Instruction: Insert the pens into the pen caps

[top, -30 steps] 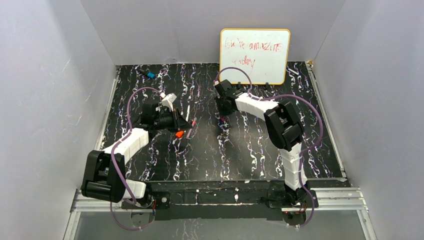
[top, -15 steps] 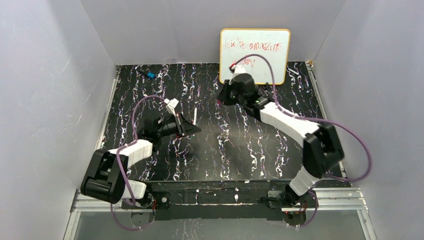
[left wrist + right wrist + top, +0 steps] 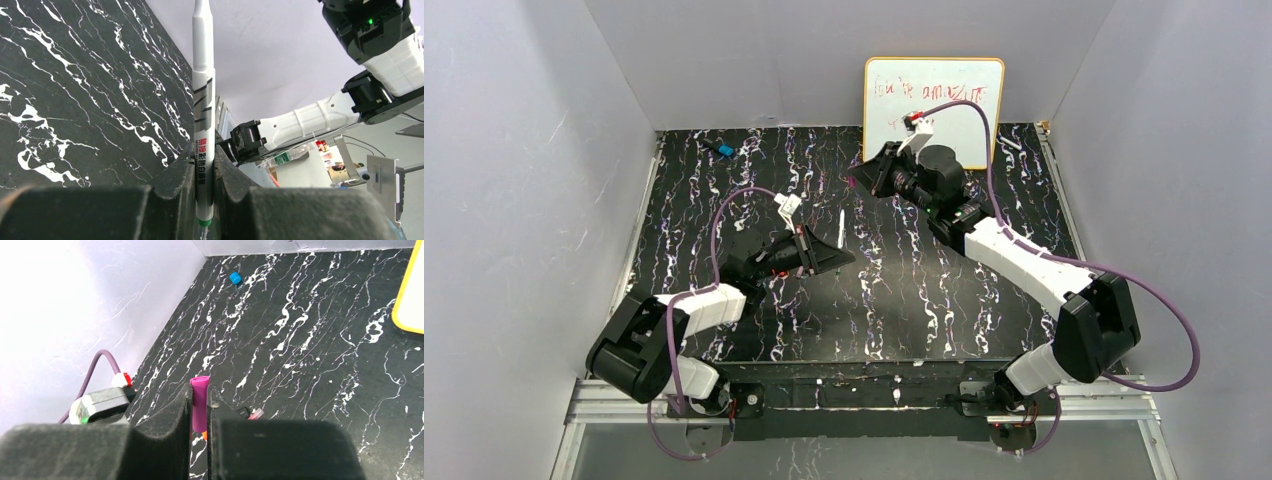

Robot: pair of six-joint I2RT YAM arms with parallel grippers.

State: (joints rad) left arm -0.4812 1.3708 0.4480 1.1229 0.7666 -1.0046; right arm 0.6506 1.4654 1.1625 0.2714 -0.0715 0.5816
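My left gripper [image 3: 834,258] is shut on the white pen [image 3: 841,225] and holds it above the mat, mid-table. In the left wrist view the pen [image 3: 204,100] stands straight up between the fingers [image 3: 180,175], tip pointing away, green end at the bottom. My right gripper [image 3: 864,178] is raised in front of the whiteboard and shut on the magenta cap [image 3: 200,400]. In the right wrist view, a thin pen with a pinkish end [image 3: 255,413] and a bit of the orange cap [image 3: 204,434] lie on the mat below the jaws. The black cap lies beside the blue cap at the back left.
The whiteboard [image 3: 934,110] with red writing leans on the back wall; its yellow edge shows in the right wrist view [image 3: 407,300]. A blue cap [image 3: 726,150] lies at the back left, also seen from the right wrist [image 3: 235,277]. Grey walls enclose the black marbled mat [image 3: 924,300].
My left gripper has risen and moved right with the white pen in it. My right arm has stretched out and swung back toward the whiteboard, carrying the magenta cap.
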